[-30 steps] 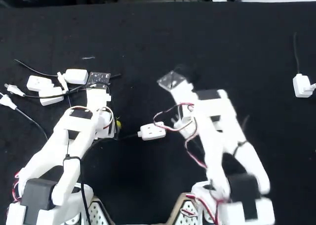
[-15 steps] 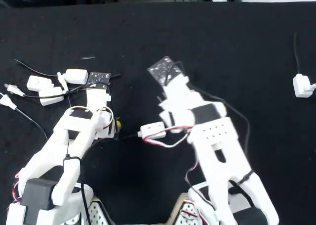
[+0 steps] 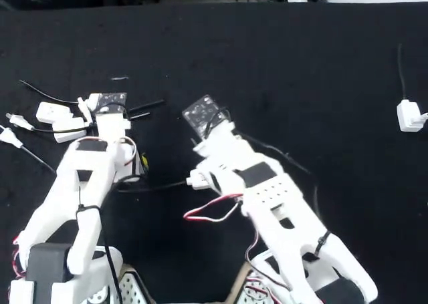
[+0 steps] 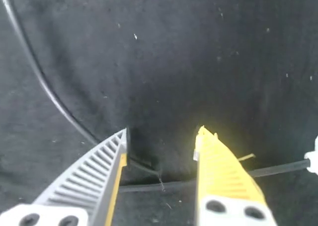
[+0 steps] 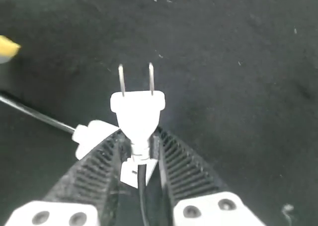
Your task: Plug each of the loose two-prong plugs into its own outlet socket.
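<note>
My right gripper (image 5: 138,132) is shut on a white two-prong plug (image 5: 137,108), whose prongs point away from the wrist. Just beneath it lies a white outlet socket (image 5: 91,134) on a black cord (image 5: 35,114). From above, the right gripper (image 3: 200,176) sits over that socket (image 3: 192,180) near the table's middle. My left gripper (image 4: 163,132) is open, grey and yellow fingers hovering over a black cable (image 4: 49,97) on the cloth. It hangs (image 3: 139,166) just left of the socket, with nothing held.
White outlet blocks (image 3: 53,113) and loose plugs (image 3: 9,137) with cords cluster at the far left. A white adapter (image 3: 408,115) lies at the far right. Black cloth (image 3: 301,63) covers the table, bare across the back.
The right arm swung left and up over the outlet socket with the plug in its grip. The left arm shifted a little back and to the left.
</note>
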Robot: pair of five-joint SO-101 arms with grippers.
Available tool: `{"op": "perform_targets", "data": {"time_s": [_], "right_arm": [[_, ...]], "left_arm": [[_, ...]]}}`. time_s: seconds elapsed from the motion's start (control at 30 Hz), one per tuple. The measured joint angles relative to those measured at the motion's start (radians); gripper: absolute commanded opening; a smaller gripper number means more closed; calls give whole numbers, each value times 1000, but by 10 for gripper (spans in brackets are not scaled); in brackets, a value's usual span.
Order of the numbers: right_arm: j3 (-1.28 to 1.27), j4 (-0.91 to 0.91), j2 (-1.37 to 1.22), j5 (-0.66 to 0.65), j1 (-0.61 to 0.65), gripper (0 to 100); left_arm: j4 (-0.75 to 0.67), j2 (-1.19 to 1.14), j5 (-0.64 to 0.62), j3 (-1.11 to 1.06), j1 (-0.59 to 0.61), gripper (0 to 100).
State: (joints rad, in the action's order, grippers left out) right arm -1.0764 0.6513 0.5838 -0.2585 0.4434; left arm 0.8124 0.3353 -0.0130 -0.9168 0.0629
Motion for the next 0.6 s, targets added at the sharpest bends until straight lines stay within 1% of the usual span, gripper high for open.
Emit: {"op": "perform_targets", "data": {"time_s": [0.1,0.17,0.27,0.6], "right_arm": [[0,-3,5,17,69,11],[0,-3,5,21,112,11],[-2,-12,5,23,129,11],[-61,-84,5,54,143,11]], "left_arm": [[9,0,0,14,6,223],[14,5,-21,15,8,223],[17,61,-43,15,8,223],[35,477,-44,-138,8,223]]}}
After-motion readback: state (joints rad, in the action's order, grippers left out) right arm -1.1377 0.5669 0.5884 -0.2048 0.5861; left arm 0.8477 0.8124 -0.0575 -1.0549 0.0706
